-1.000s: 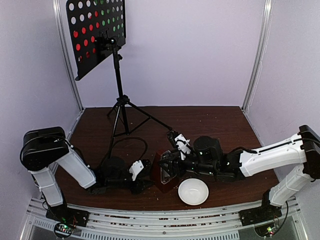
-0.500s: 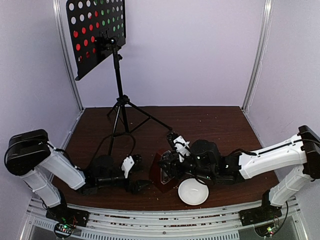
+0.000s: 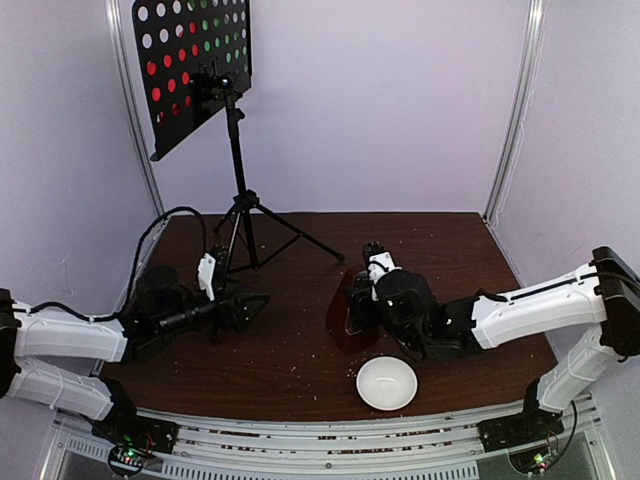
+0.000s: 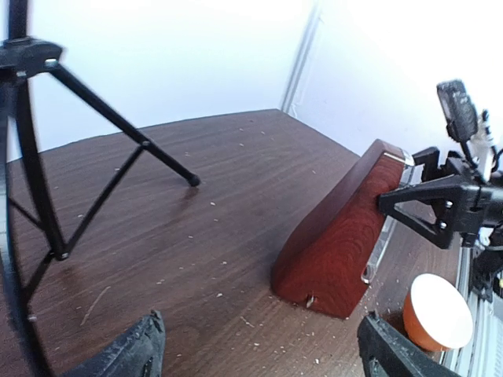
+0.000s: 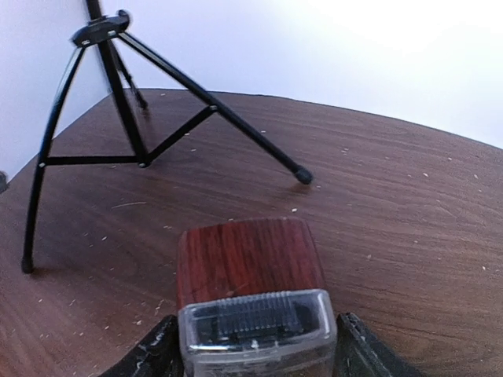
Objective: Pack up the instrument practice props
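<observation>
Pale lilac walls enclose a dark wood-grain counter (image 3: 440,250) dusted with pale crumbs; we list its contents from the largest down.

Black perforated tripod music stand (image 3: 236,150): upright at the back left, legs spread on the counter, desk tilted high against the wall. Red and green music sheets (image 3: 195,45) lie on that desk; we see them only as colour through the holes.

Left end effector (image 3: 248,304): low over the counter just beside the stand's near leg, fingers spread wide, nothing between them.

Right end effector (image 5: 258,349): clamped on the metronome's upper end, one finger at each side of the clear cover (image 5: 259,323).

Small red-brown pyramid metronome (image 4: 334,247): right of centre, leaning, not upright. Its long axis slopes from a lower edge on the left arm's side, which seems to rest on the counter, up to the gripped top on the right arm's side. From the left end effector it lies off to the right, well apart, with its broad wooden flank facing that way. We judge that the metronome's coming move belongs to the right arm, while the left arm is nearer the stand and better placed for it.

White bowl (image 3: 387,383): at the near edge, just in front of the right end effector; not a prop.
</observation>
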Controlling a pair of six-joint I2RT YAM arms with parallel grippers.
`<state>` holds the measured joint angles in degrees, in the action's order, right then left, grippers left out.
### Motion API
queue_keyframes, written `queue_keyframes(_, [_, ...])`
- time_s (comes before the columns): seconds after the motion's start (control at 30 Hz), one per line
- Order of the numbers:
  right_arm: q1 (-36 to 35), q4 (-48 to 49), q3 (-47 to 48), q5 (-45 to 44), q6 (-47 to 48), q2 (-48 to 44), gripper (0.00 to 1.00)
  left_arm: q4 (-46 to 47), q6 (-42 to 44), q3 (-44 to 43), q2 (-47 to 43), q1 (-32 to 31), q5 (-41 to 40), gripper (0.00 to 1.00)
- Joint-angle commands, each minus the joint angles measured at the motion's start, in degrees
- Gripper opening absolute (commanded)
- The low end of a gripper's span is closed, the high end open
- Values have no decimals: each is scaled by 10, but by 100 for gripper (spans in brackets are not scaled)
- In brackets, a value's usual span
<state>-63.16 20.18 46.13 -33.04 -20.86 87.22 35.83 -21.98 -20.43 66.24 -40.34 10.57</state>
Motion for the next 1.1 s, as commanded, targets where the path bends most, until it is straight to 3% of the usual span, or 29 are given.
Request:
queue_keyframes(0.0, [64, -46, -22, -50, -14, -17, 66, -68, -49, -14, -45, 61, 66, 88])
queue_keyframes(0.3, [207, -76, -105, -41, -26, -100, 66, -171, -64, -20, -128, 203, 140, 89])
queue_keyframes(0.63, [314, -83, -146, -5, -12, -151, 68, -184, -75, -13, -133, 226, 152, 89])
queue_keyframes(0.73, [316, -81, -143, 18, 0, -166, 75, -185, -81, -16, -135, 228, 156, 89])
queue_keyframes(0.87, [316, -108, -117, 45, 21, -198, 97, -200, -80, -28, -139, 230, 160, 89])
queue_keyframes(1.07, [316, -182, -75, 84, 25, -292, 100, -222, -71, -52, -152, 232, 147, 90])
